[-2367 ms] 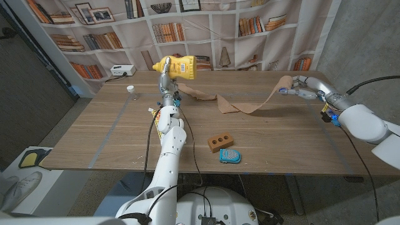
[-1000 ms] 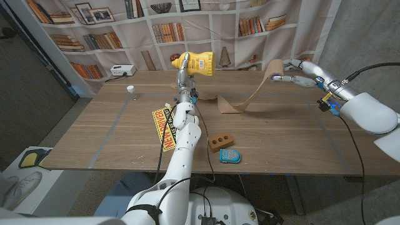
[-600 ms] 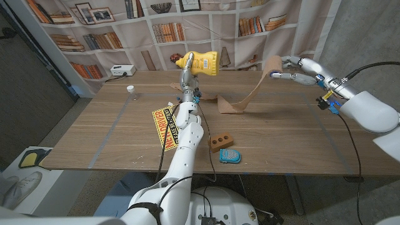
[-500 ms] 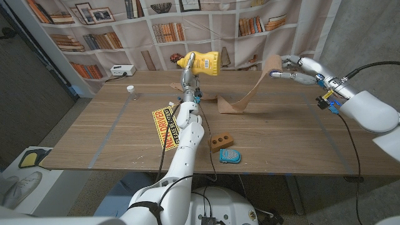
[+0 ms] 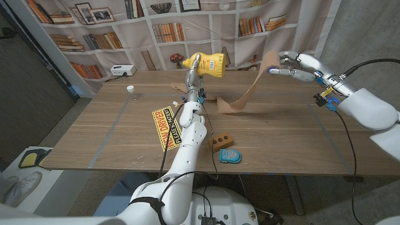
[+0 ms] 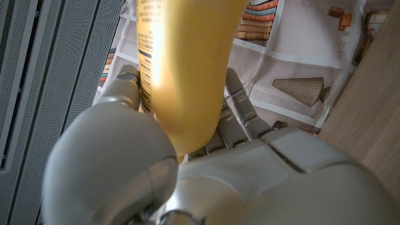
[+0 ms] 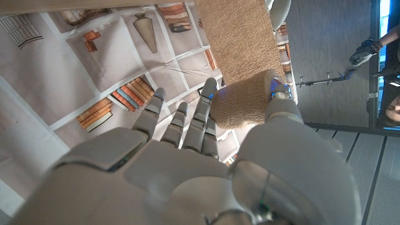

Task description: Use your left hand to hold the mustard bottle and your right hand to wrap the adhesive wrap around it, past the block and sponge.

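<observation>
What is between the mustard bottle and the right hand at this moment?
In the head view, a tan strip of adhesive wrap hangs from the right hand down to the table, then runs toward the mustard bottle, held up by the left hand.

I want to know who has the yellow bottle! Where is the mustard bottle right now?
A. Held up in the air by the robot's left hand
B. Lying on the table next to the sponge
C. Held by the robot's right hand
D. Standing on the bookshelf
A: the left hand grips the mustard bottle above the table, while the right hand holds the adhesive wrap.
</observation>
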Controlling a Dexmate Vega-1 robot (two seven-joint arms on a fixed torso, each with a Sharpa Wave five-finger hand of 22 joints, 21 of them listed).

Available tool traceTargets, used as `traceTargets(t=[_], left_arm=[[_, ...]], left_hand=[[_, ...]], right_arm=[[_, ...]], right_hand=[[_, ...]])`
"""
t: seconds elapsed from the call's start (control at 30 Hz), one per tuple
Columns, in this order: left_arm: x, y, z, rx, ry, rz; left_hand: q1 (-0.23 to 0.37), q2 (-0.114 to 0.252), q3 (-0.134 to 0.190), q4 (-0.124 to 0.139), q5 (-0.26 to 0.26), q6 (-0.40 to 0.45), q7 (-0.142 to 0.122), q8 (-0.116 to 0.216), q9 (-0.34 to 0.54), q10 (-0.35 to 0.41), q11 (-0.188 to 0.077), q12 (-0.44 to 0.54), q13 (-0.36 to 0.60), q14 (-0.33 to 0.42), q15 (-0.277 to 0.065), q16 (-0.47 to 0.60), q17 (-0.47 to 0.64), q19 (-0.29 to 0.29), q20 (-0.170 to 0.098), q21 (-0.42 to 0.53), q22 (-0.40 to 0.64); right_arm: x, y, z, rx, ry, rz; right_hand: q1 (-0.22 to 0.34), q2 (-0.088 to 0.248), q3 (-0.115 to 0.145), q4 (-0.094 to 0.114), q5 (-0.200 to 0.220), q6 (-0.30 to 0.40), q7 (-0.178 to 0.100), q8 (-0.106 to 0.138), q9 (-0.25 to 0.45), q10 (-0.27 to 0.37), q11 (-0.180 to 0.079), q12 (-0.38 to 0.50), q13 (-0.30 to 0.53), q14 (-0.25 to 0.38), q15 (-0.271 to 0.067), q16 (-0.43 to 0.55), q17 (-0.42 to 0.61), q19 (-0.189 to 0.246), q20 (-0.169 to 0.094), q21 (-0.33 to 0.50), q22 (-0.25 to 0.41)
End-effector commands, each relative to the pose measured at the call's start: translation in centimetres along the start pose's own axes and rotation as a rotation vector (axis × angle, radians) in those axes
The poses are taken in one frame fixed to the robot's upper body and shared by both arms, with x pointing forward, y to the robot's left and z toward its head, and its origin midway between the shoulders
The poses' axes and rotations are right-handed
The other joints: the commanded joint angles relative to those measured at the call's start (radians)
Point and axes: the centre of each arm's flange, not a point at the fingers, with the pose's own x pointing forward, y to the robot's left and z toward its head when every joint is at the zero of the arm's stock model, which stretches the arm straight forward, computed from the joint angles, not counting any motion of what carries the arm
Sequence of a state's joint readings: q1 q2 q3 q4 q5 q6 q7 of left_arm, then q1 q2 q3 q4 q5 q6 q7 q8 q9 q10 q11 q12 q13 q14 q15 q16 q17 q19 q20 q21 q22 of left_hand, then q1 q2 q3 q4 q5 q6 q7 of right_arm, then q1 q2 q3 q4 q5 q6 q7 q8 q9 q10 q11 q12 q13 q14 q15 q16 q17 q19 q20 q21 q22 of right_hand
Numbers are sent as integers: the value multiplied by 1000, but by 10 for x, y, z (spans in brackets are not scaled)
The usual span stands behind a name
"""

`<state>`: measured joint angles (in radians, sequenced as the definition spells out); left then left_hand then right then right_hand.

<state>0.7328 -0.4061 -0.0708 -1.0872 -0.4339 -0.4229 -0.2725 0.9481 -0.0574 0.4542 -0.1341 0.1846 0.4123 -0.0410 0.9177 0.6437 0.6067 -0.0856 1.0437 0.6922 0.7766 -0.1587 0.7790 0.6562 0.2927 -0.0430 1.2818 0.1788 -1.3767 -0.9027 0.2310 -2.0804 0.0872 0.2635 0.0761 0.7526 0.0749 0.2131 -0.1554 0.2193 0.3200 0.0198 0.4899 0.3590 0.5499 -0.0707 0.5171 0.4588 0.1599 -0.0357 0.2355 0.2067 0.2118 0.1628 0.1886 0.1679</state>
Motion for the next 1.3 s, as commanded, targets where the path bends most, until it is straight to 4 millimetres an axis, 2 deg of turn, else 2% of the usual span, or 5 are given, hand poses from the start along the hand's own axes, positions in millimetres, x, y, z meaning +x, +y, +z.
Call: traceTargets(t=[0.03, 0.63, 1.3], left_arm=[[4, -4, -13, 12, 20, -17], [13, -21, -30, 31, 21, -51], [3, -47, -53, 77, 57, -117]], left_hand=[[238, 246, 8, 0, 1, 1, -8, 9, 2, 1, -4, 5, -1, -3, 1, -3, 3, 2, -2, 0, 1], [235, 245, 10, 0, -1, -2, -11, 14, -4, 1, -6, 8, -9, -2, 1, -10, 1, 1, -3, -2, 1], [233, 246, 11, 0, -2, 1, -13, 20, -13, -3, -5, 10, -15, -3, 4, -15, 2, -6, -3, -5, 2]], right_arm=[[14, 1, 5, 17, -52, 13], [22, 4, 12, 42, -75, 19], [43, 9, 19, 59, -150, 3]], right_hand=[[7, 9, 12, 6, 4, 107, -99, 6, 1, 8, 2, -7, 1, 10, -59, 0, 5, -1, 8, 0, 2], [4, 8, 12, 9, 4, 111, -94, 5, -4, 17, 9, -17, -9, 10, -56, 1, 4, -2, 8, -1, 2], [2, 9, 14, 9, 6, 110, -90, 2, -9, 19, 10, -25, -8, 7, -53, 0, 3, -5, 10, -1, 2]])
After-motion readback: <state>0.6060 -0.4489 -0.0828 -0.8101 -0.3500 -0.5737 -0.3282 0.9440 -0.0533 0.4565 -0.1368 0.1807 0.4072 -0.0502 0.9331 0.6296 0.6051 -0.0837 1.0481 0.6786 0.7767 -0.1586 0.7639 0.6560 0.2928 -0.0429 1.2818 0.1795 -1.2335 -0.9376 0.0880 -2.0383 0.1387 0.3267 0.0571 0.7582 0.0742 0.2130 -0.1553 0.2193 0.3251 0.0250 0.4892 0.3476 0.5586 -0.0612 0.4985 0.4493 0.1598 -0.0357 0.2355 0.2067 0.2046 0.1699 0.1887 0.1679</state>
